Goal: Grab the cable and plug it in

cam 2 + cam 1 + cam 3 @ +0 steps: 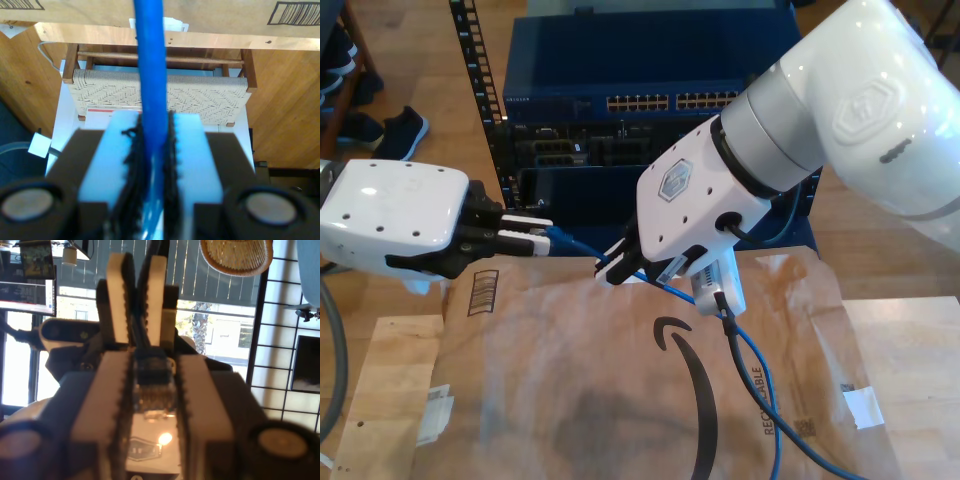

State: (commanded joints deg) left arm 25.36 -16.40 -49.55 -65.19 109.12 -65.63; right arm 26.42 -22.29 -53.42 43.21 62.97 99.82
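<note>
— What sits closest to your lens?

— The toothed pads [117, 405] of my first gripper [152, 360], clenched on the translucent blue plug [154, 390] of the cable [755, 370]. The plug lies lengthwise between the two fingers, its contacts showing.

— And straight past it?

— My second gripper [136, 305], tip to tip with the first, its white fingers pinched on the cord just behind the plug.

— Its own camera agrees?

— Yes. There my second gripper [155, 120] is squeezed tight on the bright blue cord [150, 60], which runs straight out from between the pads.

— Place it all in the exterior view.

— My first gripper [542, 240] reaches in from the exterior view's left, level, at mid-height. My second gripper [612, 268] comes down from the exterior view's upper right, near the centre. A short span of cable bridges the two, held in the air. From the second gripper the rest drops and trails across the cardboard sheet [570, 400] towards the lower right of the exterior view.

— Around that?

— A blue rack [650, 40] with a row of ports [640, 102] stands behind the grippers, along the top of the exterior view. Dark shoes [405, 130] lie on the wooden floor at the upper left. The second wrist view looks onto a woven-seat stool [200, 95].
</note>
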